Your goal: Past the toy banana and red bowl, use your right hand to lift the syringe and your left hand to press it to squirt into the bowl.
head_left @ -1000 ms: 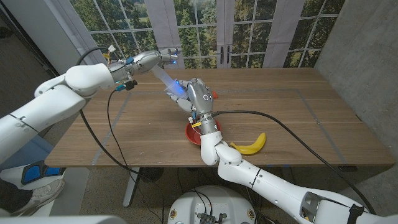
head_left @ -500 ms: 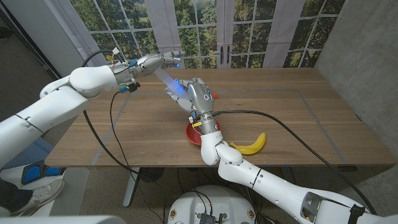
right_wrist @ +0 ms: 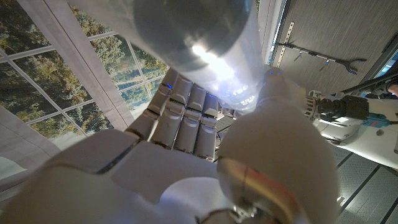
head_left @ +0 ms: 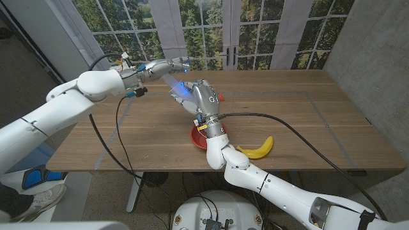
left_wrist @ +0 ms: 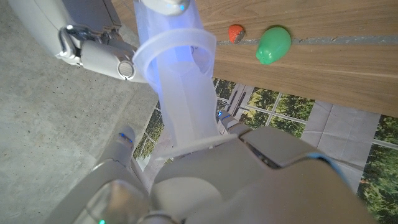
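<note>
One syringe [head_left: 172, 84], one red bowl [head_left: 197, 136], one toy banana [head_left: 257, 149].

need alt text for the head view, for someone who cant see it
Above a wooden table, the right hand holds a translucent syringe while the left hand is open at its far end. A red bowl and toy banana lie nearer the camera.

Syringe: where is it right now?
In the head view the syringe is in the air over the table's far middle, gripped by the right hand, with the left hand open at its far end, beyond the red bowl.
</note>
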Controlling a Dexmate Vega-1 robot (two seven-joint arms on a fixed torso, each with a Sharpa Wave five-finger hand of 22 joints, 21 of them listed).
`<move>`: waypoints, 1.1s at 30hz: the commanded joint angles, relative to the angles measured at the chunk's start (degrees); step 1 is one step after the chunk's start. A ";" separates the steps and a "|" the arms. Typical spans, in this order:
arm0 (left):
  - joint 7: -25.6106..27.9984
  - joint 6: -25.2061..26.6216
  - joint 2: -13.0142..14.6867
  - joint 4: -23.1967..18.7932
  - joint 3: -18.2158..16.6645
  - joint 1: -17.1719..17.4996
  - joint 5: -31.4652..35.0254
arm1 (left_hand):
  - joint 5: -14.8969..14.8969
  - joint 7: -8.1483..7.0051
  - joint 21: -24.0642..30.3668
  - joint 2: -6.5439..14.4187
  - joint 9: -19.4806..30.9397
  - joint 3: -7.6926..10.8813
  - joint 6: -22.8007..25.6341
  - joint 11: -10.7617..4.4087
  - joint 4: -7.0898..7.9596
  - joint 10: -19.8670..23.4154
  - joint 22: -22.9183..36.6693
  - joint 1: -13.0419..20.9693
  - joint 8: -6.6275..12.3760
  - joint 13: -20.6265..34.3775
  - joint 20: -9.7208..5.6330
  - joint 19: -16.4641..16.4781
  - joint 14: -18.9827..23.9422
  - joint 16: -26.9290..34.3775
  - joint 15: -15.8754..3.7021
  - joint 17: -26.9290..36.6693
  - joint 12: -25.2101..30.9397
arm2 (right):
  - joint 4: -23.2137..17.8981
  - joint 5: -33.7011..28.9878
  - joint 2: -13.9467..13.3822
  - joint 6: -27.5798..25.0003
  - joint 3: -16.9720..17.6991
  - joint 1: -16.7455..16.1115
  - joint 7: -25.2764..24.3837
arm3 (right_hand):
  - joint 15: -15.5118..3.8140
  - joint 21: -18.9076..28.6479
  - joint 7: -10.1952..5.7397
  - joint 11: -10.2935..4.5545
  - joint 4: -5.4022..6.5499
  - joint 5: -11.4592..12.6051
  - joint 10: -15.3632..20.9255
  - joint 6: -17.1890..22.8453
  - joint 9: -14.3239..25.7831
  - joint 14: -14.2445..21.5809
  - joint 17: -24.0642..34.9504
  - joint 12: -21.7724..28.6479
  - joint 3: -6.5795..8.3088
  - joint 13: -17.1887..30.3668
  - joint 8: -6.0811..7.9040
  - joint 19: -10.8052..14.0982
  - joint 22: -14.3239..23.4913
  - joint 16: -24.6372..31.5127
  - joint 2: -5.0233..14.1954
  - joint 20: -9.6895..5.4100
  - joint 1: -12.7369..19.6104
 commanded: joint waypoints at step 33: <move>1.35 0.33 -1.58 -1.49 2.18 0.47 2.92 | 0.28 -0.38 0.08 2.33 0.22 0.09 -0.70 -0.20 0.51 -0.70 0.18 -0.51 0.31 0.15 -2.19 -0.71 -0.66 0.23 -2.35 0.08 0.25 | -0.94 0.37 -0.55 0.61 0.69 -1.01 -0.21 | -6.55 0.96 -9.97 -9.14 0.42 0.21 10.10 10.99 0.01 2.33 0.67 -0.77 0.07 0.52 -0.18 -0.53 0.15 -0.65 7.71 -8.84 7.63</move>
